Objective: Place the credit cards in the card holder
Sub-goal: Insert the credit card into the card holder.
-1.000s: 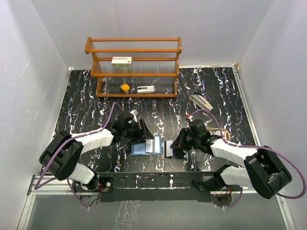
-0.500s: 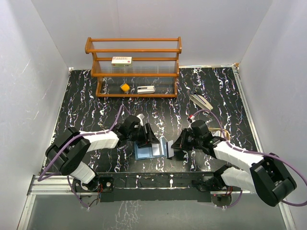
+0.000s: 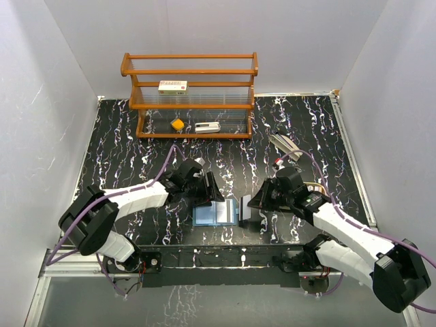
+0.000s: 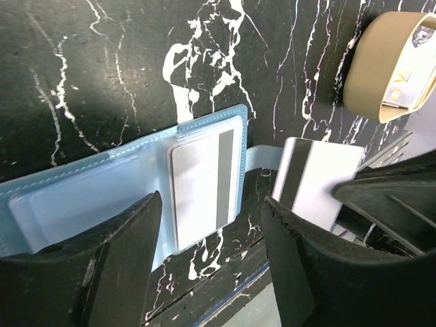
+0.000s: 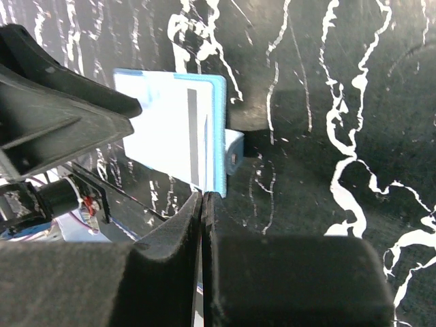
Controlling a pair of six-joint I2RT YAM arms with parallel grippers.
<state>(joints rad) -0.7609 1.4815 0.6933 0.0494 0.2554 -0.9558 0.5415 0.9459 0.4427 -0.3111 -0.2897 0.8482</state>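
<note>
The card holder (image 3: 212,214) lies open near the front edge, light blue inside. One pale grey credit card (image 4: 201,184) with a dark stripe sits in its right half. My left gripper (image 3: 209,192) hovers open and empty over the holder's far edge, and its fingers (image 4: 116,262) straddle the card. My right gripper (image 3: 248,208) is shut on a second pale grey, dark-striped card (image 4: 312,181). It holds that card on edge just right of the holder's clasp tab (image 5: 234,154). The holder also shows in the right wrist view (image 5: 170,129).
A tan oval tray (image 3: 286,144) with more cards stands behind the right arm; it also shows in the left wrist view (image 4: 381,75). A wooden shelf (image 3: 189,95) at the back holds a white box with red marks (image 3: 172,86) and small items.
My left gripper has barely moved and still hovers over the holder's far edge. My right gripper has stayed shut on its card beside the holder's right edge.
</note>
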